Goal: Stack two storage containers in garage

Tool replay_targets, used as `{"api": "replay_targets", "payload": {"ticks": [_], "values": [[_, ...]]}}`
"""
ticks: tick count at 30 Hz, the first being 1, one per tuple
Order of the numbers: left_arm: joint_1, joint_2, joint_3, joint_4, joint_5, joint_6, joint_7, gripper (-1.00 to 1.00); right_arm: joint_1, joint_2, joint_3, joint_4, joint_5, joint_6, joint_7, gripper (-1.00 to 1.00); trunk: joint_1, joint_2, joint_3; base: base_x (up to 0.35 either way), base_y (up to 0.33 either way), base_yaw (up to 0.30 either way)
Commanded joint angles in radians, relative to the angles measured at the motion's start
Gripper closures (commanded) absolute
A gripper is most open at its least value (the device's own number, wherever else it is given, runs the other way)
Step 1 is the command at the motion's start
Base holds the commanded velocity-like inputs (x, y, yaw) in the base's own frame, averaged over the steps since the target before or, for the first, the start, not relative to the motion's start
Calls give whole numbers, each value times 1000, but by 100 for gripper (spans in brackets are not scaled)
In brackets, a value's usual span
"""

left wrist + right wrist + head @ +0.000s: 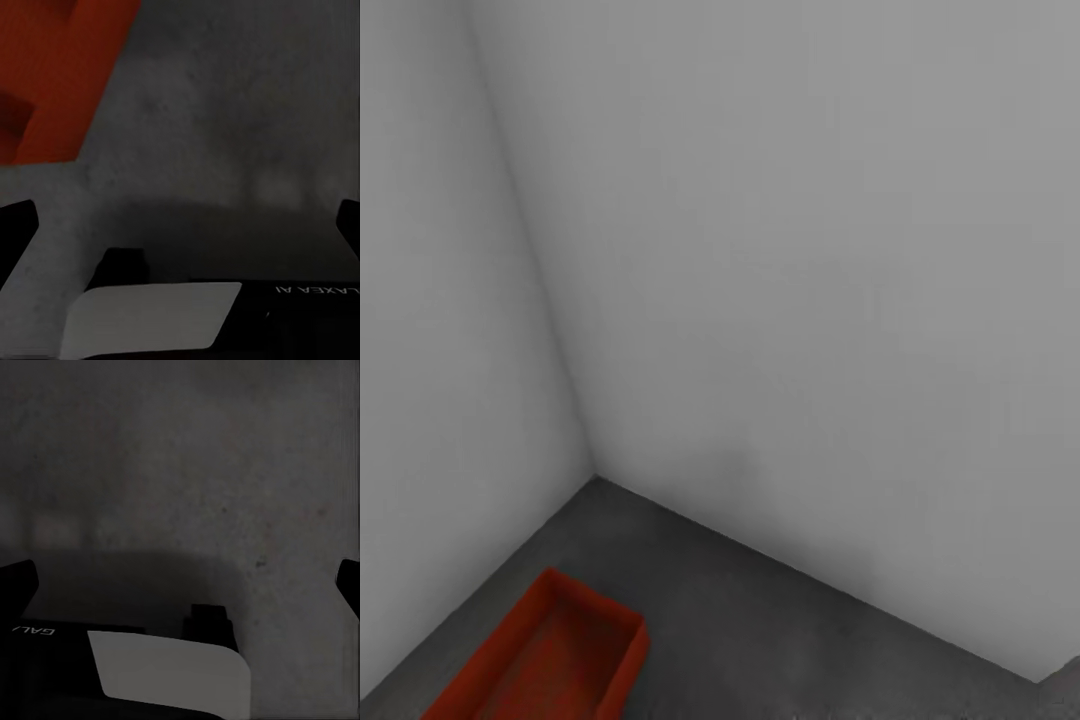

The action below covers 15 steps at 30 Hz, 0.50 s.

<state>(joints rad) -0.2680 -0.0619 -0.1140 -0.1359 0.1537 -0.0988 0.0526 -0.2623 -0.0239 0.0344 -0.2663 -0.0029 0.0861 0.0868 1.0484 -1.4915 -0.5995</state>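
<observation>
Walls: two plain pale grey walls (810, 300) meet in a corner, their vertical seam running down to the floor.
Floor: dark grey, rough, speckled concrete-like floor (780, 640), mottled with lighter patches in the left wrist view (225, 112) and darker in the right wrist view (187, 457).
Light: soft and even, with faint shading near the corner.

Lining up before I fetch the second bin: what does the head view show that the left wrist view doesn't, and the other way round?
Head view alone: the corner where two pale grey walls meet, and the bin's open inside and rim, sitting on the floor near the left-hand wall. Left wrist view alone: the left gripper, fingertips wide apart with nothing between them, and a pale panel of the robot's body below. Both share the orange-red bin and the dark grey floor.
</observation>
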Motion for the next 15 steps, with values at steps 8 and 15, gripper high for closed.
{"api": "replay_targets", "payload": {"ticks": [8, 15], "values": [[0, 0, -9, 0, 13, -10, 1, -100, 0, -3, 2, -2, -1, 6, 2, -100, 0, 0, -1, -66, -56, -144], [1, 0, -9, 0, 13, -11, 0, -100, 0, -4, 1, -3, -2, 6, 2, -100, 0, 0, -1, -9, -8, -265]]}}
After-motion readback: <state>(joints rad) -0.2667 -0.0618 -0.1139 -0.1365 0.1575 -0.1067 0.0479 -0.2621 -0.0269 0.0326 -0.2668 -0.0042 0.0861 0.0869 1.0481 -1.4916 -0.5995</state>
